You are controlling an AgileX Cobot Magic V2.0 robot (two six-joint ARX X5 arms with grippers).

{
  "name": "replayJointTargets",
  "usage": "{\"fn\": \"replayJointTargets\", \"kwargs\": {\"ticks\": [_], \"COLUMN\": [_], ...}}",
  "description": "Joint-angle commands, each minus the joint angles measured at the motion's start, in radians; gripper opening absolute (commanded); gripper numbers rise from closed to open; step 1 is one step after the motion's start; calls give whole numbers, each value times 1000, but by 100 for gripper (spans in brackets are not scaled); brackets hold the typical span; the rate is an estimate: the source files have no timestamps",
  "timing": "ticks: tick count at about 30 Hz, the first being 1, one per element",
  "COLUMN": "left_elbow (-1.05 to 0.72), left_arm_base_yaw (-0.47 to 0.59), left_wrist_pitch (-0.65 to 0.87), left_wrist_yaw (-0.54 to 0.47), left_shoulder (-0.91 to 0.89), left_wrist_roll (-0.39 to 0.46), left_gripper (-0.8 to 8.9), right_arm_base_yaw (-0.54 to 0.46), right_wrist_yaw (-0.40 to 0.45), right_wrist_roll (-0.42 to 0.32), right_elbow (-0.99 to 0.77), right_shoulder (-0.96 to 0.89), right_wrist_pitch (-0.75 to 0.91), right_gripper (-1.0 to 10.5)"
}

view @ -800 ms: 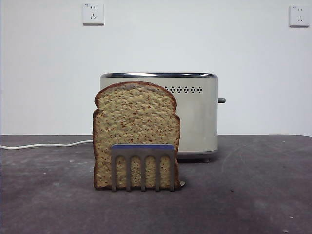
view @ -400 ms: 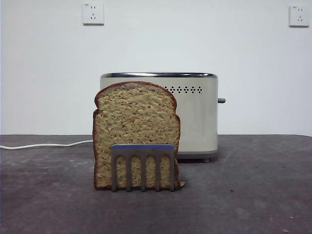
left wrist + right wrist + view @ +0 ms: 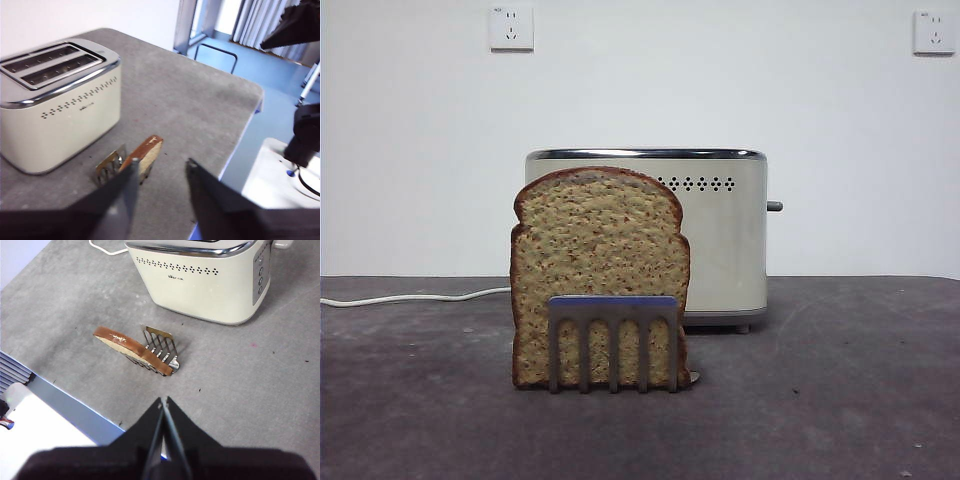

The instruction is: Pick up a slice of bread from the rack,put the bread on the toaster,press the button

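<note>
The slice of bread (image 3: 598,265) stands upright in the small metal rack (image 3: 612,340), in front of the cream toaster (image 3: 720,235). The button (image 3: 774,206) sticks out of the toaster's right side. No arm shows in the front view. In the left wrist view my left gripper (image 3: 161,175) is open and empty, above the bread (image 3: 146,155), the rack (image 3: 110,167) and the toaster (image 3: 60,100). In the right wrist view my right gripper (image 3: 164,407) is shut and empty, high above the bread (image 3: 131,349), the rack (image 3: 161,347) and the toaster (image 3: 200,275).
A white power cord (image 3: 410,297) runs along the table at the left behind the rack. The grey table's edge (image 3: 75,400) lies near the bread on my side. Two wall sockets (image 3: 511,28) sit on the wall behind.
</note>
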Motion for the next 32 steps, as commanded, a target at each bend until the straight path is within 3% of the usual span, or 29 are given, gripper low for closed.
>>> {"fn": "replayJointTargets", "kwargs": {"ticks": [1, 5, 18, 25, 32], "left_elbow": [26, 92, 360, 371, 371], "left_arm_base_yaw": [-50, -132, -464, -607, -670], "left_wrist_pitch": [13, 11, -87, -84, -39], "left_wrist_yaw": [-8, -73, -358, -548, -647], "left_shoulder": [32, 110, 518, 726, 886], "left_wrist_roll": [18, 35, 244, 360, 440], "left_gripper": [536, 536, 535, 535, 535], "right_arm_base_yaw": [2, 2, 2, 2, 2], "right_wrist_yaw": [-2, -2, -2, -1, 7], "right_wrist_roll": [-13, -13, -17, -28, -31], "right_elbow": [2, 2, 2, 2, 2], "right_shoulder": [-1, 5, 10, 24, 27], "right_wrist_pitch": [3, 3, 3, 3, 3], "right_gripper": [-12, -12, -12, -12, -12]}}
